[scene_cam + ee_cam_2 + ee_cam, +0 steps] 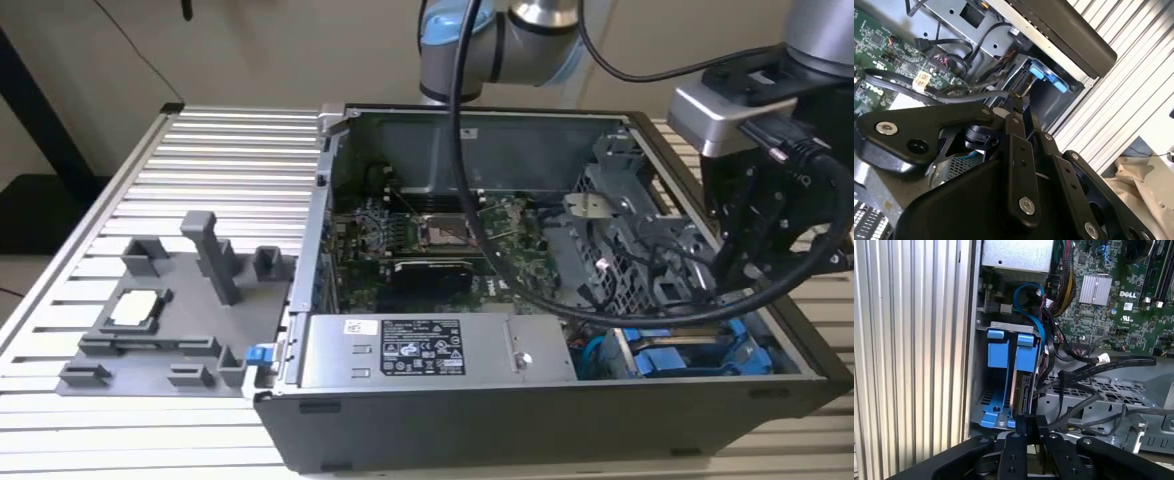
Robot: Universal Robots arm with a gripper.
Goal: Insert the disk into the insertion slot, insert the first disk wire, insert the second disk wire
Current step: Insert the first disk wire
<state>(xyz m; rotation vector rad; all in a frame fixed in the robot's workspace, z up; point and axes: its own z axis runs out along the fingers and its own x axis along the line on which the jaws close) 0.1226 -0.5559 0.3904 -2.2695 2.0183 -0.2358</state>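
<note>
The disk (1022, 388) stands on edge in its blue carrier (999, 365) inside the insertion slot (694, 352), at the near corner of the black case on the exterior view's right. Its connector edge faces my gripper (1030, 426). The gripper is shut on a small black connector of a disk wire (954, 96), held just short of the disk's edge. In the second wrist view the gripper (1017, 106) tips sit right at the disk's connector (1024, 82), and I cannot tell whether the plug touches it.
A grey labelled power-supply box (427, 350) fills the case front. Beside the slot are the green motherboard (441, 240) and a perforated grey cage (1104, 390), crossed by loose black cables. A blue cable (1030, 307) loops above the carrier. A grey fixture plate (160, 320) lies on the slatted table (240, 150).
</note>
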